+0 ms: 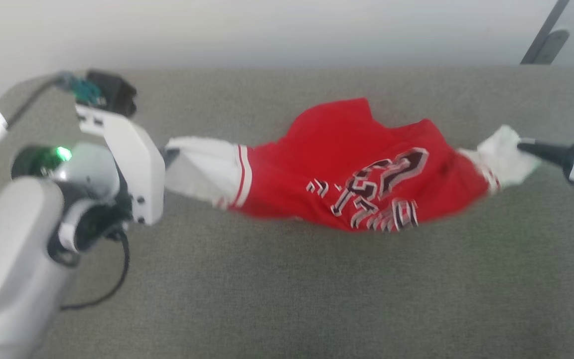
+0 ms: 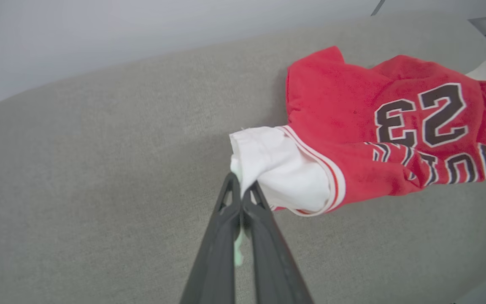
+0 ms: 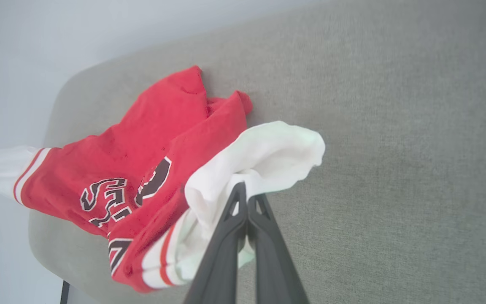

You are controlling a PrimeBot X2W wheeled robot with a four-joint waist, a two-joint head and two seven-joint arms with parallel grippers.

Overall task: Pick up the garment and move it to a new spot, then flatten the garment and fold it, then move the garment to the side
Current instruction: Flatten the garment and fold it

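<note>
The left fingers (image 2: 226, 223) are pinched shut on the edge of one white sleeve (image 2: 285, 169), and the right fingers (image 3: 230, 228) are closed the same way on the other sleeve (image 3: 264, 156). The one garment (image 1: 347, 144) is stretched between them. Its red body sags onto, or perhaps just above, the grey counter (image 1: 287, 299), with the "23" side up and both sleeves pulled outward.
</note>
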